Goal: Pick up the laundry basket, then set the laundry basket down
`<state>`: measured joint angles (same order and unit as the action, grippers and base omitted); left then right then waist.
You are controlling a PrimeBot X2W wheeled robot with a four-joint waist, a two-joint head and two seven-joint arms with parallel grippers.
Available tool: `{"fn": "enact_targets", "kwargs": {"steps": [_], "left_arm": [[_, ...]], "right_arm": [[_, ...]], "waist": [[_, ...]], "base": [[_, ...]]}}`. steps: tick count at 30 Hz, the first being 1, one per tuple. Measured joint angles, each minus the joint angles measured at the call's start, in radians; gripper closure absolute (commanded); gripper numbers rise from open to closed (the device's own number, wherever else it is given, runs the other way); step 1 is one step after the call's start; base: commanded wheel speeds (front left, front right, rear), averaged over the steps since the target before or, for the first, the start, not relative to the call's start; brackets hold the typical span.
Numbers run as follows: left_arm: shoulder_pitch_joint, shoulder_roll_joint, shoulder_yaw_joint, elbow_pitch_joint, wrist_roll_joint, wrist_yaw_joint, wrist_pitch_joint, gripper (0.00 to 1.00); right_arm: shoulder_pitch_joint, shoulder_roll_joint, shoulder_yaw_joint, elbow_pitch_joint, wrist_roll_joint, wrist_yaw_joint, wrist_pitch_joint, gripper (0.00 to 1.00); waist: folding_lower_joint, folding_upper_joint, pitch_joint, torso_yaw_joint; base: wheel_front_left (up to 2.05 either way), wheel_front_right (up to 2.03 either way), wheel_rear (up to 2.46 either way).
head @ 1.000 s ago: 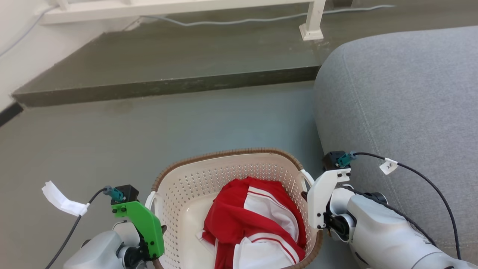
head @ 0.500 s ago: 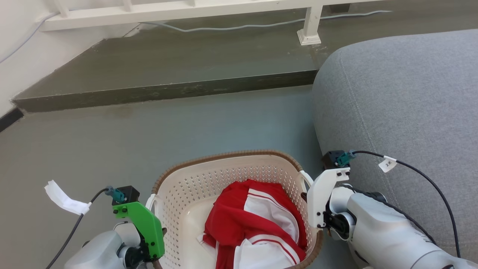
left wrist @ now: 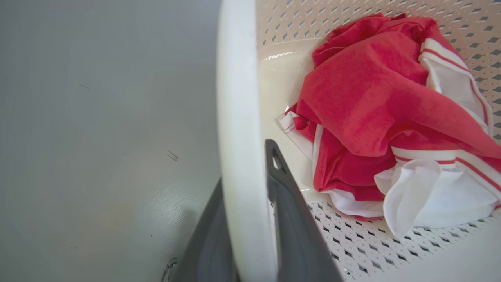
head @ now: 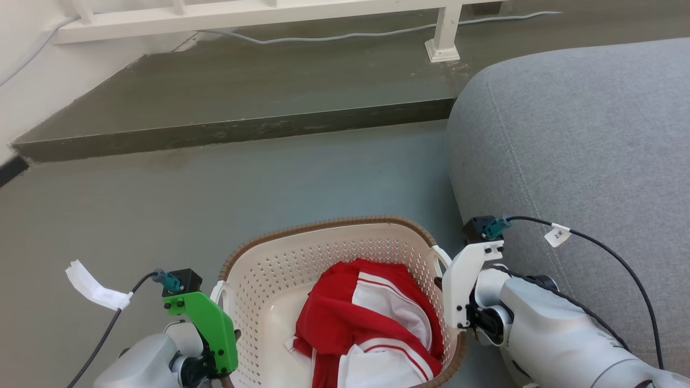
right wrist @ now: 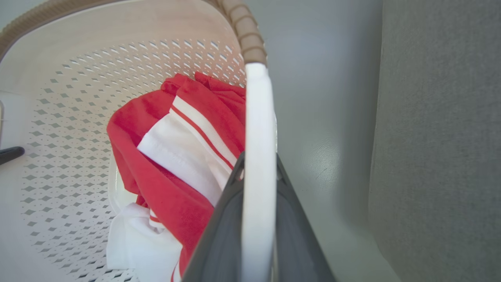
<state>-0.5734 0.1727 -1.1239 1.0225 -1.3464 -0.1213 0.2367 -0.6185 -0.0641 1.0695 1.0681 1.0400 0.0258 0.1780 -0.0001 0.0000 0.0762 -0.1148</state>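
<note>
We count one laundry basket (head: 302, 258), low in the middle of the head view between the two arms, over the grey floor (head: 215, 188) and just beside the grey sofa (head: 582, 140). We cannot tell whether its base touches the floor. It has one brown woven-look rim (head: 334, 221) and two white handles, the left handle (head: 217, 291) and the right handle (head: 443, 257). Inside lies one crumpled red-and-white garment (head: 366, 318), with thin red stripes on its white parts.

In the head view a green bracket (head: 207, 326) on the left wrist and a white bracket (head: 463, 280) on the right wrist cover the fingers. The wrist views give us the grip. The left hand (left wrist: 246, 172) has its two dark fingers pressed on either side of the left handle, one inside the basket and one outside. The right hand (right wrist: 258, 160) pinches the right handle the same way. At the left edge of the right wrist view, across the basket, we see one dark fingertip (right wrist: 11, 153) of the other hand.

There are two cable tags. The one by the right wrist (head: 557, 235) reads "2" followed by a mark too small for us to read. The one by the left wrist (head: 89, 288) shows no writing we can read.

Beyond the basket we count one raised dark step (head: 242, 91), with one grey cable (head: 350, 36) lying on it and one white post (head: 443, 32) of a white frame.
</note>
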Motion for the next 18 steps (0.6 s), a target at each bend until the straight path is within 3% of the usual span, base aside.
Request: {"fn": "enact_targets", "kwargs": {"steps": [18], "left_arm": [[-0.030,0.003,-0.006,0.000,0.000,0.000,-0.013,1.00]], "right_arm": [[-0.018,-0.003,0.011,-0.005,0.017,-0.003,-0.012,1.00]], "waist": [[0.0000,0.0000,0.033,-0.006]], "base": [[0.00,0.00,0.00]]}}
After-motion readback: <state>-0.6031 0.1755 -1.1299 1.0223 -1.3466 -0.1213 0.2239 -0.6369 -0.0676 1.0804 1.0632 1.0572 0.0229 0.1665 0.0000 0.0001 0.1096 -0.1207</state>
